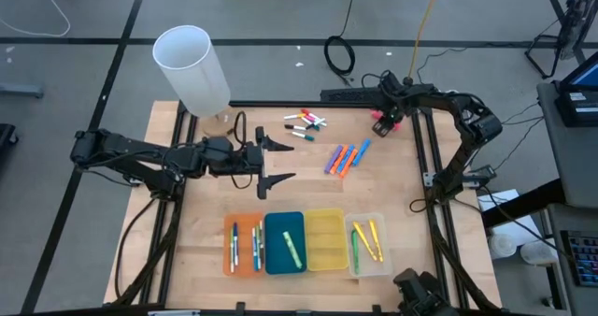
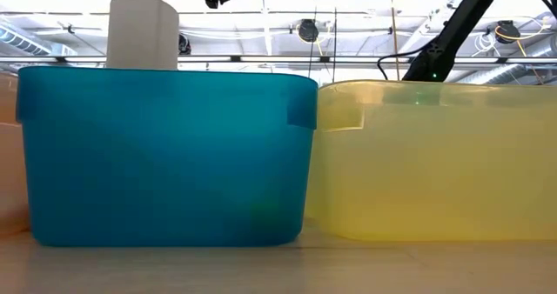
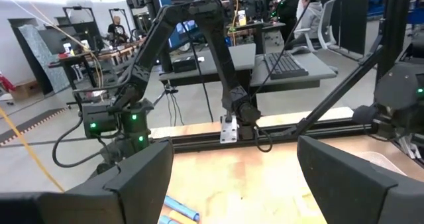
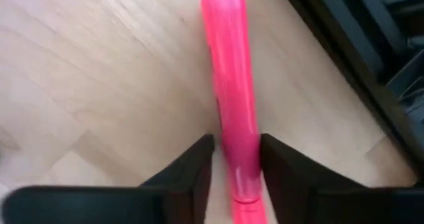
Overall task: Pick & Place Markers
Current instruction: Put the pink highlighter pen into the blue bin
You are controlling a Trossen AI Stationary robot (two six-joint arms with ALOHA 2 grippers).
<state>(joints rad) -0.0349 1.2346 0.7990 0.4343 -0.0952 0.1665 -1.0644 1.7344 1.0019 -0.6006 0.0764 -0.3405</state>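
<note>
While the right gripper (image 4: 235,159) sits down at the far right corner of the pale wooden table (image 1: 196,251), its two dark fingers stand on either side of a bright pink plastic highlighter (image 4: 232,85) lying flat on the wood, drawn in until they touch or nearly touch the barrel near its middle; whether the pinch is firm yet cannot be told. That pink marker lies well apart from the row of four rectangular trays (image 1: 304,243) at the table's near edge, with the loose fan of orange, purple and blue markers (image 1: 346,157) and a scatter of small white pens (image 1: 306,122) between corner and trays. The left gripper (image 1: 277,162) hovers over the table's middle, its jaws spread wide and holding nothing, beside the tall white plastic cylinder (image 1: 192,68).

To do this step well, the fingers should finish closing squarely across the barrel, not angled, so the round body does not roll or squirt out. Since the hold appears to sit near the middle, the marker should stay level when raised, but a straight, slow lift off the table is wise before carrying it toward the trays
</note>
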